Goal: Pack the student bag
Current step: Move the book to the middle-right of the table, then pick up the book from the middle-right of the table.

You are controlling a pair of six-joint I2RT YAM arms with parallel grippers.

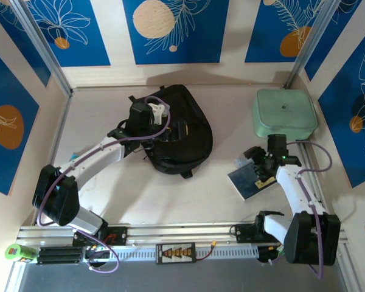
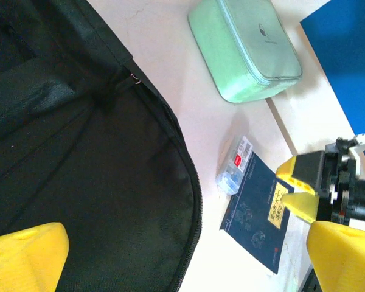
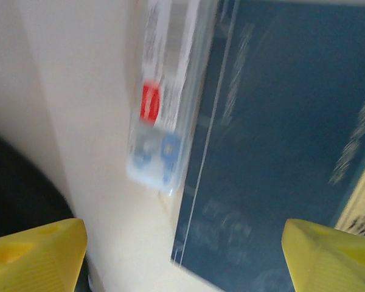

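Note:
The student bag [image 1: 185, 143], a large black backpack, lies flat in the middle of the table, and its zipped edge shows in the left wrist view [image 2: 79, 152]. My left gripper [image 1: 161, 125] hovers open over the bag [image 2: 185, 260], holding nothing. At the right, a dark blue book [image 1: 250, 179] lies with a small clear plastic box [image 1: 240, 161] beside its far-left edge. My right gripper [image 1: 257, 159] hangs open just above the book [image 3: 280, 152] and the box [image 3: 161, 121], with nothing between its yellow fingers [image 3: 33, 255]. Its tips [image 2: 295, 182] appear over the book [image 2: 255, 210].
A pale mint-green zip case [image 1: 284, 112] sits at the back right corner, also in the left wrist view [image 2: 243, 45]. Blue-patterned walls enclose the table on three sides. Bare table lies between the bag and the book [image 1: 222, 182].

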